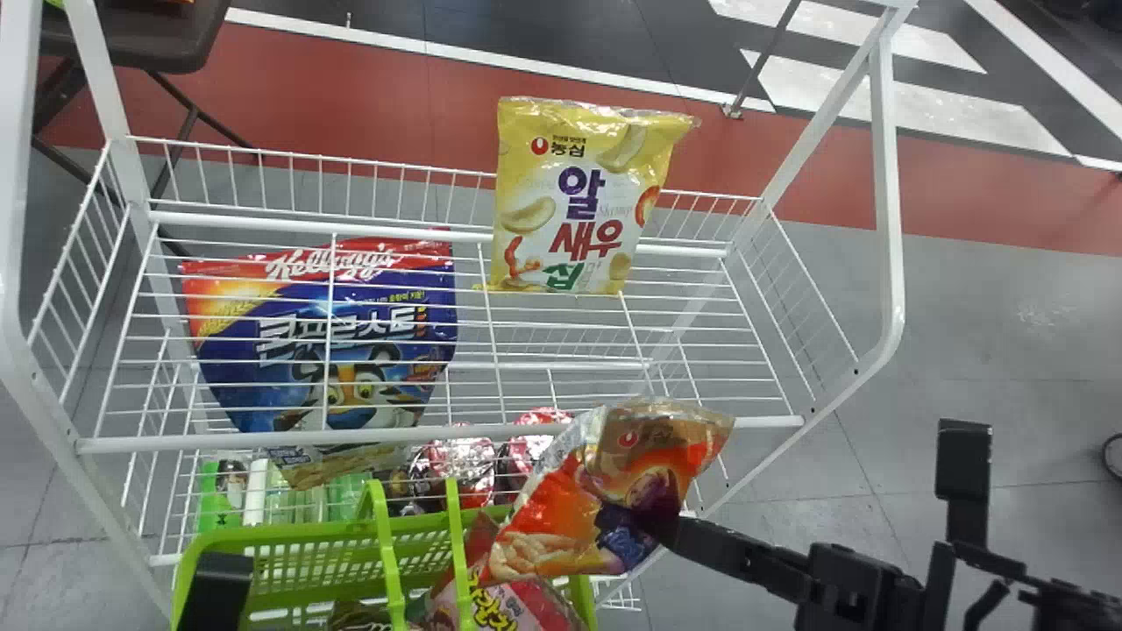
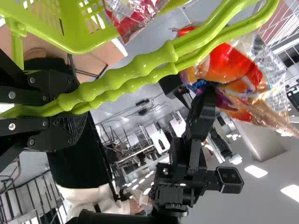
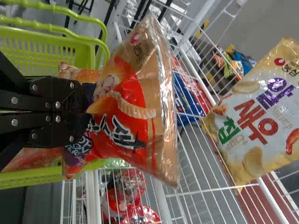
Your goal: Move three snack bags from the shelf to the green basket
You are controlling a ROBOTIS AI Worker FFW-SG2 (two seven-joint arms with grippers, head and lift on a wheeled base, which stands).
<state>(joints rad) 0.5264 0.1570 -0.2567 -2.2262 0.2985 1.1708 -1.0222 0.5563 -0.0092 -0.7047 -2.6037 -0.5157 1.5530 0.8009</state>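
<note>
My right gripper (image 1: 671, 526) is at the basket's right side, shut on an orange snack bag (image 1: 561, 517) tilted over the rim. In the right wrist view, the gripper (image 3: 88, 105) pinches the orange snack bag (image 3: 126, 107). The green basket (image 1: 307, 570) stands before the shelf with a pink-red bag (image 1: 526, 605) inside. My left gripper (image 1: 219, 578) is at the basket's left; in the left wrist view the gripper (image 2: 60, 109) is closed around the green handles (image 2: 140, 65). A yellow snack bag (image 1: 570, 202) stands on the upper rack; a blue cereal bag (image 1: 324, 342) lies at its left.
The white wire shelf (image 1: 561, 431) has a front rail just behind the basket and a post (image 1: 885, 175) on its right. Red-wrapped packs (image 1: 460, 464) and green bottles (image 1: 346, 495) sit on the lower level. A dark chair (image 1: 140, 35) stands at the back left.
</note>
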